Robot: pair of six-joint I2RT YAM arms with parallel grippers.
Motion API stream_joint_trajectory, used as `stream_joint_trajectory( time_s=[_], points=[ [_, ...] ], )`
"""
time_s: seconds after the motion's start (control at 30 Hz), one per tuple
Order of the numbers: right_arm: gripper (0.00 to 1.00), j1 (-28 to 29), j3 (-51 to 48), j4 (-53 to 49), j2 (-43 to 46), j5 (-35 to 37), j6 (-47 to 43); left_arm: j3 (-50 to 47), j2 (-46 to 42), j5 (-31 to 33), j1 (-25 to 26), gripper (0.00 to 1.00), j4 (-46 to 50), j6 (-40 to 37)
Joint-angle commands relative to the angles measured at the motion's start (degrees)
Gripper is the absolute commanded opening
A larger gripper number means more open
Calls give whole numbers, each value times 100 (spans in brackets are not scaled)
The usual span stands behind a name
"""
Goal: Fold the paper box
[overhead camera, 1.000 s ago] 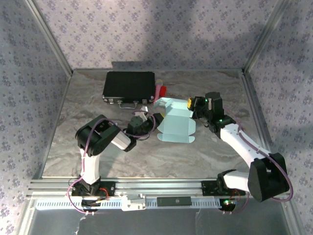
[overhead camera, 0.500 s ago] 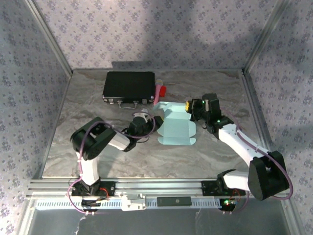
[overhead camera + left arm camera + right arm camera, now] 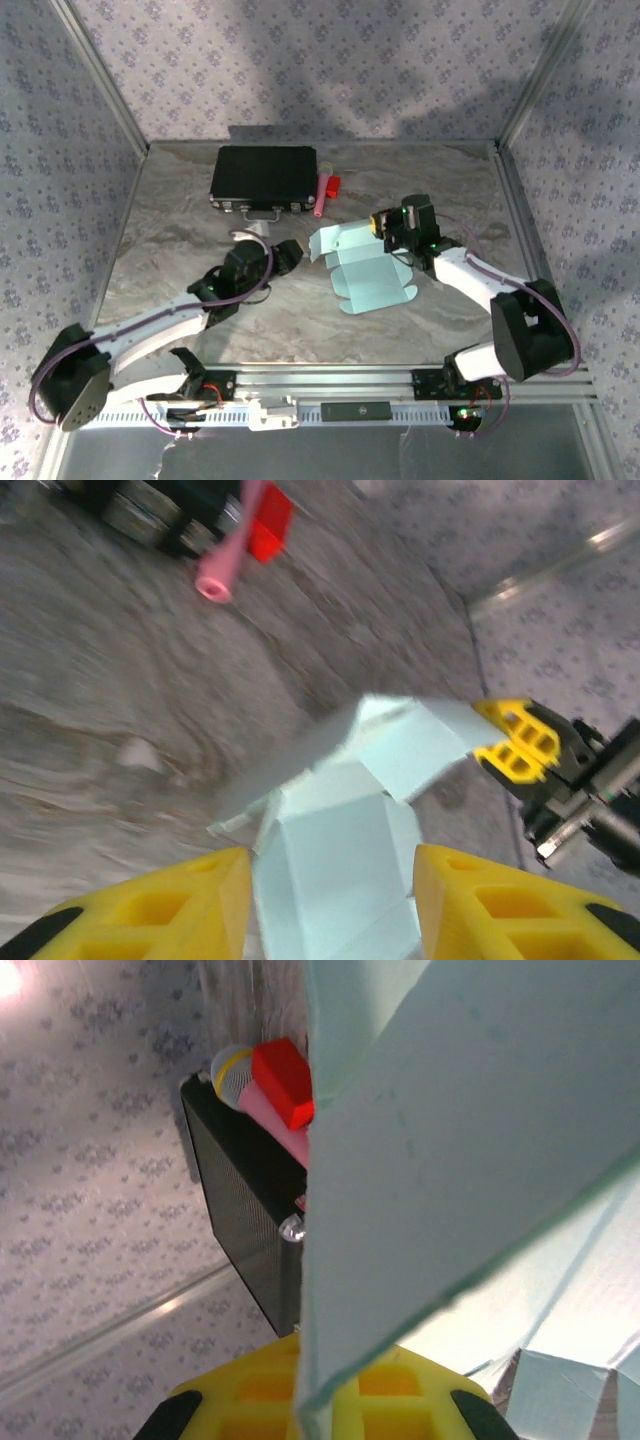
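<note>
- Your right tool (image 3: pixel 381 224) is pinching shut on a raised flap at the far right corner of the box (image 3: pixel 366 272). In the left wrist view its yellow fingers (image 3: pixel 520 742) are clamping the card's edge.
- The box is lying as a pale blue blank, partly opened out, on the tabletop (image 3: pixel 170 250) right of centre. Its main panel is resting flat while the far flaps are standing up toward the right tool.
- Your left tool (image 3: pixel 292 250) is hovering just left of the box, jaws standing well apart and gripping nothing. Its two yellow fingers (image 3: pixel 150 915) are framing the card from the near side and, as far as can be told, are not touching it.
- A black case (image 3: pixel 263 177) is sitting at the back of the tabletop, well apart from the box. A pink tube (image 3: pixel 321 197) and a red block (image 3: pixel 333 184) are lying just beside its right end.
- In the right wrist view the card is rising across the lens from the yellow finger, with the case, tube and block showing behind it.
</note>
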State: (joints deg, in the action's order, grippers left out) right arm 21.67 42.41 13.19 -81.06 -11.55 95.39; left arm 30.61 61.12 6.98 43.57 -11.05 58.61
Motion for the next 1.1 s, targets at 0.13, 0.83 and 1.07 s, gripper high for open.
stream_joint_trajectory(
  time_s=[0.13, 0.83, 1.07],
  points=[
    [0, 152, -13, 1322, -592, -780, -966, -445, -259, -353, -970, 37, 934, -788],
    [0, -264, -806, 3069, -1188, -2214, -2001, -225, 1351, -716, -482, 29, -291, -2068],
    [0, -348, -666, 2979, -1412, -2431, -2008, -9, 1777, -787, -412, 19, -432, -2885]
  ],
)
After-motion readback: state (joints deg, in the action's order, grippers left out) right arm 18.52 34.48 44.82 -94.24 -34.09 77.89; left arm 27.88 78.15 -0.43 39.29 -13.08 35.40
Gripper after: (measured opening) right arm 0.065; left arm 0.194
